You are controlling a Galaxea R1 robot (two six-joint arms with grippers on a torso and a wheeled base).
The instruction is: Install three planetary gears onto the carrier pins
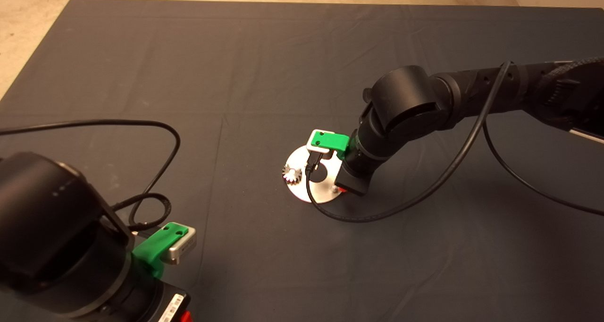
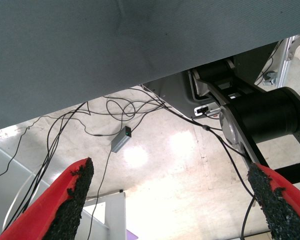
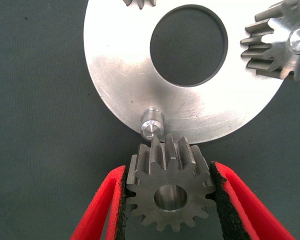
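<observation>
In the right wrist view my right gripper (image 3: 170, 200) is shut on a planetary gear (image 3: 170, 192), its teeth between the black pads. It hangs just off the rim of the silver carrier disc (image 3: 125, 65), beside a bare carrier pin (image 3: 152, 123); its hole is not over the pin. A second gear (image 3: 282, 42) sits on its pin, and a third gear (image 3: 139, 3) shows partly at the disc's far rim. In the head view the right arm covers much of the disc (image 1: 321, 192); one seated gear (image 1: 292, 174) shows. My left gripper (image 2: 175, 205) is open and parked at the lower left.
A black cable (image 1: 377, 213) loops from the right wrist over the mat in front of the disc. Another cable (image 1: 155, 180) lies on the mat near the left arm. The left wrist view looks past the mat's edge at the floor with wires (image 2: 120, 142).
</observation>
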